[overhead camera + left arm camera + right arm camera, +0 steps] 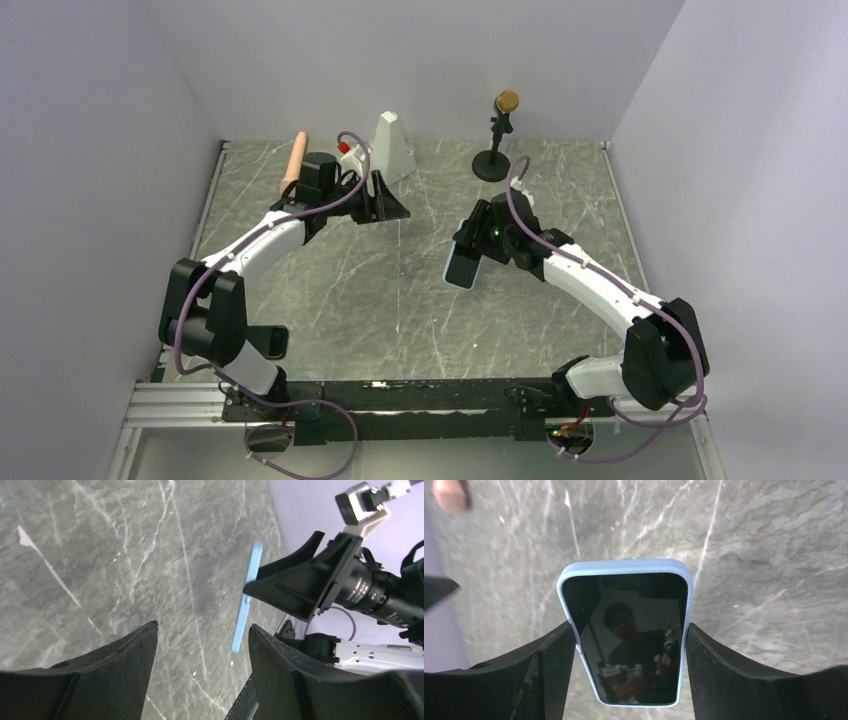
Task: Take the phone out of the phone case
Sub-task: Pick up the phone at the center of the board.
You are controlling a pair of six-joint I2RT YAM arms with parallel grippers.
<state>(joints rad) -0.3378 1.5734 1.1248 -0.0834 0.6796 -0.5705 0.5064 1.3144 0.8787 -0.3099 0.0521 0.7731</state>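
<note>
The light-blue phone case (462, 268) holds a black phone (634, 645), its dark screen facing the right wrist camera. My right gripper (470, 250) is shut on the case, one finger against each long side of its blue rim (624, 566), and holds it above the table right of center. In the right wrist view the gripper (629, 630) straddles the lower half of the phone. My left gripper (385, 205) is open and empty, apart from the case at the back left. In the left wrist view (201, 630) the case (247, 595) shows edge-on between the right gripper's black fingers (295, 580).
A microphone on a round black stand (497, 140) stands at the back right. A white wedge-shaped object (393, 145) and a tan cylinder (292, 160) are at the back left near the left arm. Grey marbled tabletop (380, 290) lies between the arms.
</note>
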